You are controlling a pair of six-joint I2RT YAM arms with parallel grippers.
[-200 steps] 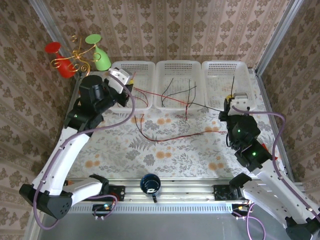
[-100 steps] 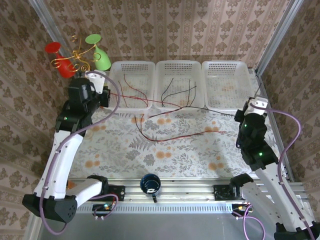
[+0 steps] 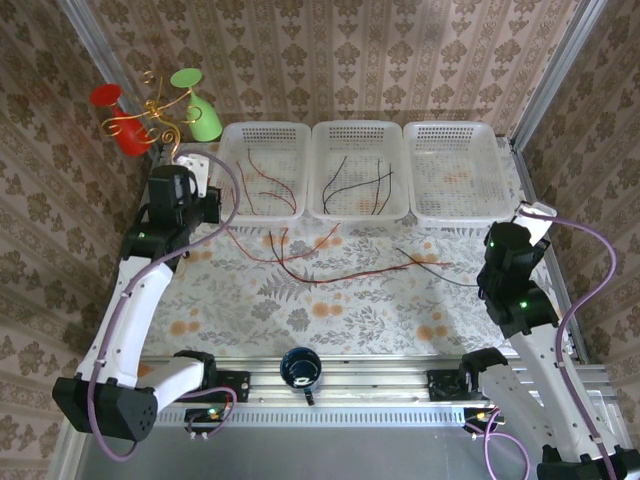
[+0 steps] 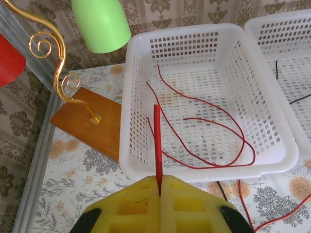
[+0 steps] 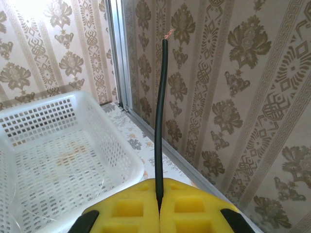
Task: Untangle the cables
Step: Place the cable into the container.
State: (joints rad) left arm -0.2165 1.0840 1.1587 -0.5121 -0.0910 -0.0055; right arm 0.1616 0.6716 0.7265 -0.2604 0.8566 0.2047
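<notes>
Two pinched ends, no tangle between them — the pull should be slow.
The left gripper [image 4: 159, 187], at 10 o'clock, is clamped on a red cable [image 4: 157, 141]; the right gripper [image 5: 159, 194], at 3 o'clock, on a black cable [image 5: 160, 111]. The cables [image 3: 330, 275] no longer cross mid-table [image 3: 250, 300] — drawing outward has freed them. Count: two grippers, three baskets [image 3: 360, 127].

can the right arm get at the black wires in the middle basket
Probably not yet: the right gripper is shut on a black wire. The middle basket is open-topped with nothing over it, so the way looks free once the gripper lets go.
</notes>
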